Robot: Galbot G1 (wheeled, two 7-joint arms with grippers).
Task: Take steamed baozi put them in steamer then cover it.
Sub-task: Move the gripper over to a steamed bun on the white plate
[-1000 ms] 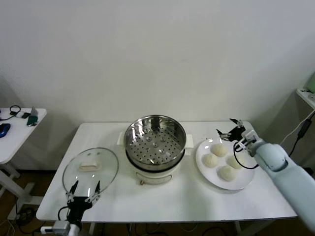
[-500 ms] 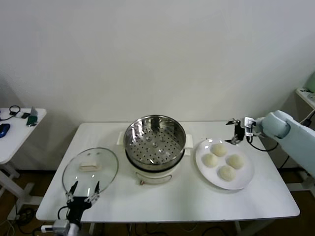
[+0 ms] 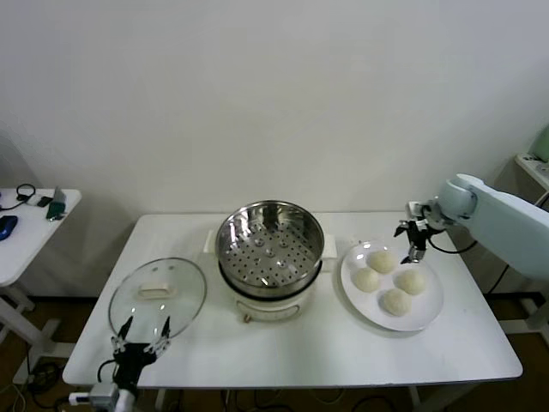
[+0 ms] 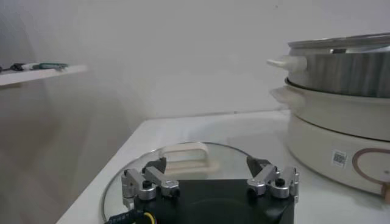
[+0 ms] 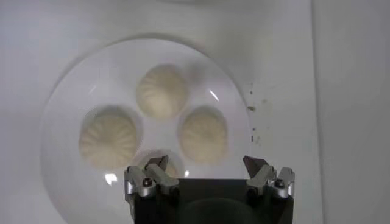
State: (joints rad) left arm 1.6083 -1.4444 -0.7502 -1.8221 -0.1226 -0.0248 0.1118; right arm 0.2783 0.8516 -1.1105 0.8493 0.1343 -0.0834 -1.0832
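Observation:
Several cream-white steamed baozi lie on a white plate at the table's right. My right gripper hangs open just above the plate's far edge, touching none; in the right wrist view its fingertips straddle the baozi below. The steel steamer stands empty in the middle on its white pot base. The glass cover lies flat at the left. My left gripper waits open at the table's front edge, just short of the cover.
A side table with small items stands off to the left. A shelf corner shows at the far right. The wall runs close behind the white table.
My right arm has swung round from the front right to the far right. Its gripper has turned downward over the plate's far edge. The left gripper has barely shifted.

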